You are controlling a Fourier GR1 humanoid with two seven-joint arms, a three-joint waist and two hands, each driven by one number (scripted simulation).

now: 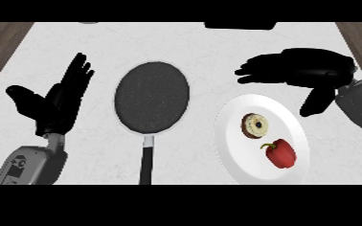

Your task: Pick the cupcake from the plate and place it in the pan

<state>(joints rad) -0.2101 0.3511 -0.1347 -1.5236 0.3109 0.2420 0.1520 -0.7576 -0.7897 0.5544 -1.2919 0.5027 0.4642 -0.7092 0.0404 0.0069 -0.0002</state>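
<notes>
Left hand (60, 93) rests open; right hand (300, 69), seemingly open above plate (233, 148), risks nudging cupcake beside pepper.

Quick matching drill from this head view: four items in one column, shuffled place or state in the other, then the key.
Items
1. cupcake
2. red pepper
3. pan
4. left hand

Descriptions
A. dark, nothing in it, handle pointing toward the robot
B. on the white plate, nearer part, below the other food
C. open, fingers up, at the view's left
D. on the white plate, farther part, just short of the right hand

Pairs: 1-D, 2-B, 3-A, 4-C
</notes>
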